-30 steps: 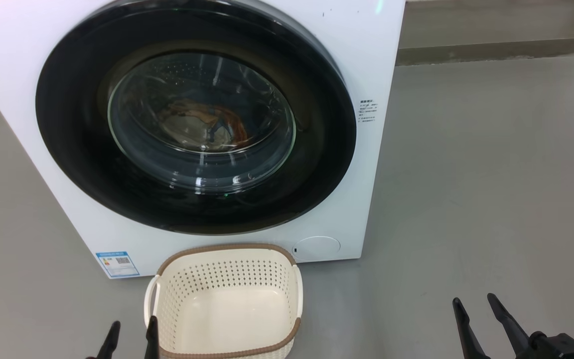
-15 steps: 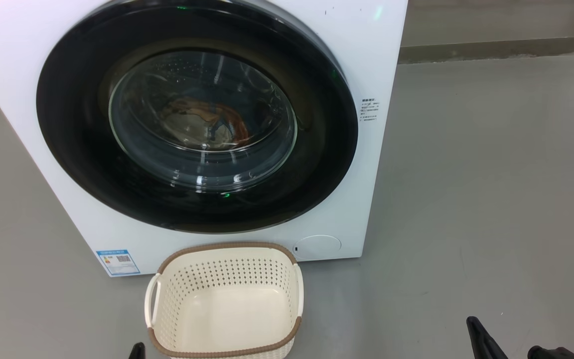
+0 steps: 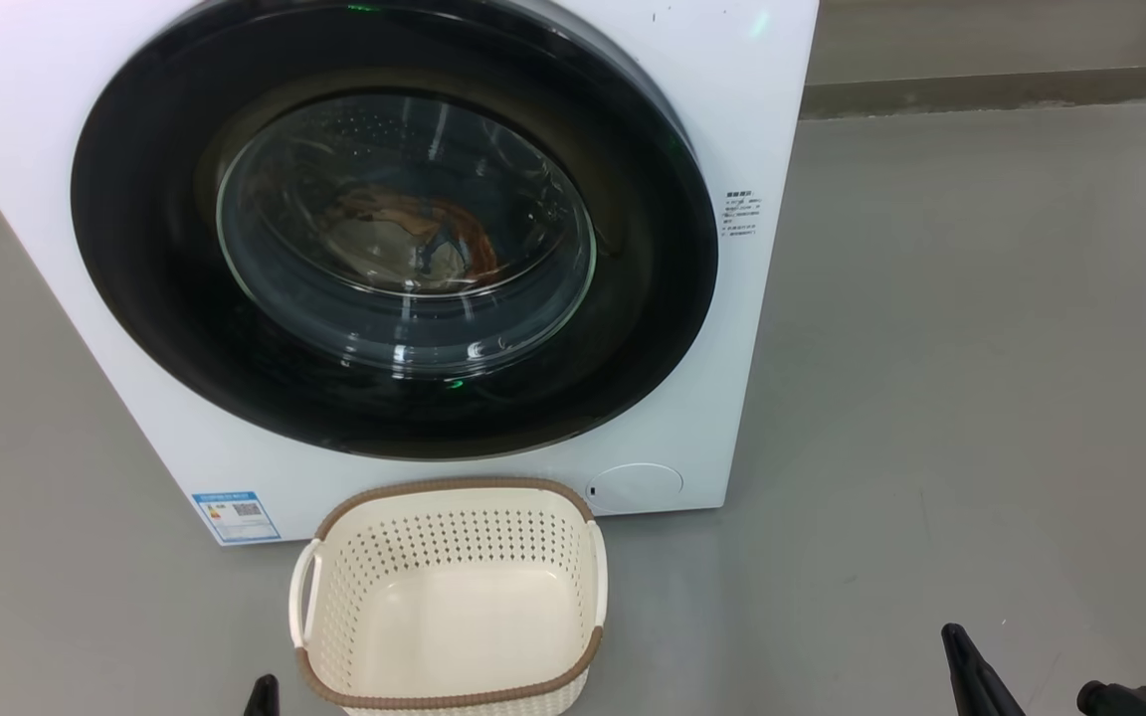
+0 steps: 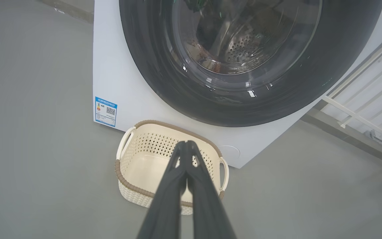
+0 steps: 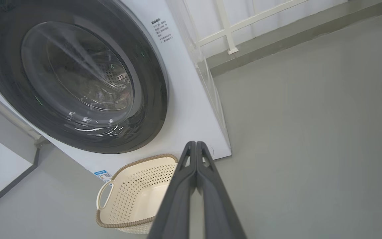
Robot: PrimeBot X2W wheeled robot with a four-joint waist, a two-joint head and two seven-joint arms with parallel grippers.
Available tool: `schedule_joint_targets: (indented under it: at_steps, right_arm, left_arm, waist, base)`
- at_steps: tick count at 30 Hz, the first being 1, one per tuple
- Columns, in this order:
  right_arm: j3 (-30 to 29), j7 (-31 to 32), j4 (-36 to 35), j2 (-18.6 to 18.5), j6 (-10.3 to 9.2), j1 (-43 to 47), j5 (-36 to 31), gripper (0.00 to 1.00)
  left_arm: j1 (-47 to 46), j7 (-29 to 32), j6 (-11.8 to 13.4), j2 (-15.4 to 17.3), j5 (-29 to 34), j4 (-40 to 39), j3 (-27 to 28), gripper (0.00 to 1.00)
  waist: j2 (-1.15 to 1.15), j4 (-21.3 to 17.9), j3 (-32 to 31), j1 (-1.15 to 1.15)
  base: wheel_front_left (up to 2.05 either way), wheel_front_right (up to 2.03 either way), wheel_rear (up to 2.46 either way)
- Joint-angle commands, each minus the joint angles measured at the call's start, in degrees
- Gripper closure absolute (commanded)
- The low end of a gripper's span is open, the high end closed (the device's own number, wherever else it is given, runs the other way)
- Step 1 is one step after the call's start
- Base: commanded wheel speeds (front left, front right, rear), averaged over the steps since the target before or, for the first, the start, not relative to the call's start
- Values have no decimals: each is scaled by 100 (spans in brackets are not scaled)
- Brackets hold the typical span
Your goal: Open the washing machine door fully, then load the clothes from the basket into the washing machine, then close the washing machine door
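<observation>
Before one washing machine (image 3: 722, 418), one cream basket (image 3: 454, 537)

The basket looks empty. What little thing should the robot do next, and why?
Probably just tuck both arms back to rest. The basket is empty, the clothes show through the washing machine door, which looks shut, and the left gripper and right gripper have their jaws closed on nothing.

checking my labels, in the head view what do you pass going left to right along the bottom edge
left gripper, dark fingers shut → small cream perforated plastic basket with brown woven-look rim → grey floor → right gripper, dark fingers shut
</observation>
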Motion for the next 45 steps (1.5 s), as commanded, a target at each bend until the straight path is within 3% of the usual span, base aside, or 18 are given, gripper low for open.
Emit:
schedule_joint_targets:
  at_steps: [1, 45]
  right_arm:
    - [-32, 39, -110, -19, -10, -263, 198, 100]
    - [-239, 762, 28, 62, -23, -767, 2887, 100]
  left_arm:
    - [-247, 40, -22, 64, -205, -125, 103, 100]
    - [-702, 763, -62, 104, -2759, -134, 453, 100]
  waist:
    - [0, 3, 6, -1]
    - [0, 60, 141, -1]
  base:
    - [0, 0, 0]
    - [0, 0, 0]
